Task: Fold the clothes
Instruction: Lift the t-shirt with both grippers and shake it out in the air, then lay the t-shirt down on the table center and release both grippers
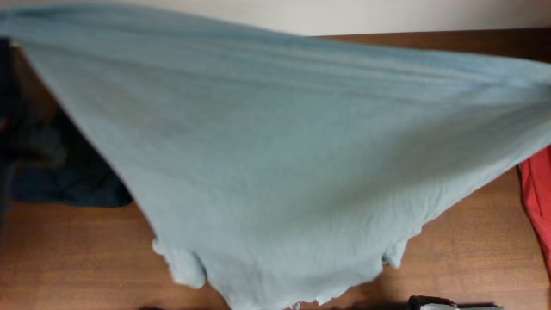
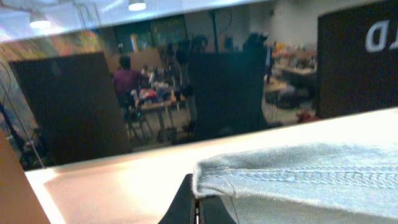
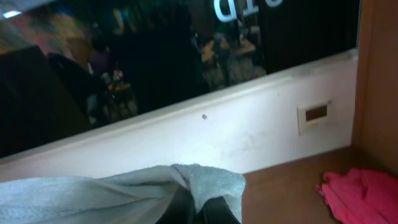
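Two wrist views give me what the overhead cannot: each grip. In the left wrist view the left gripper [image 2: 198, 210] is clenched on a stitched hem of the pale grey-blue T-shirt [image 2: 298, 180]. In the right wrist view the right gripper [image 3: 199, 211] is clamped on a bunched edge of the same shirt, and that view also catches the red-orange garment [image 3: 364, 193] lying on the wood.

From overhead the shirt is stretched in the air across the table [image 1: 77, 258], from its left edge to its right, and part of the left arm shows at the left edge, while the right gripper is out of frame. A dark navy garment [image 1: 60, 181] lies by the left edge, partly covered. The red-orange one is cut off at the right edge. Fabric drapes over the right fingers, so only dark stubs show. Whether the shirt's lower end touches the wood at the near edge, I cannot tell.

Both wrists are held high, the right one facing the white wall [image 3: 249, 130].
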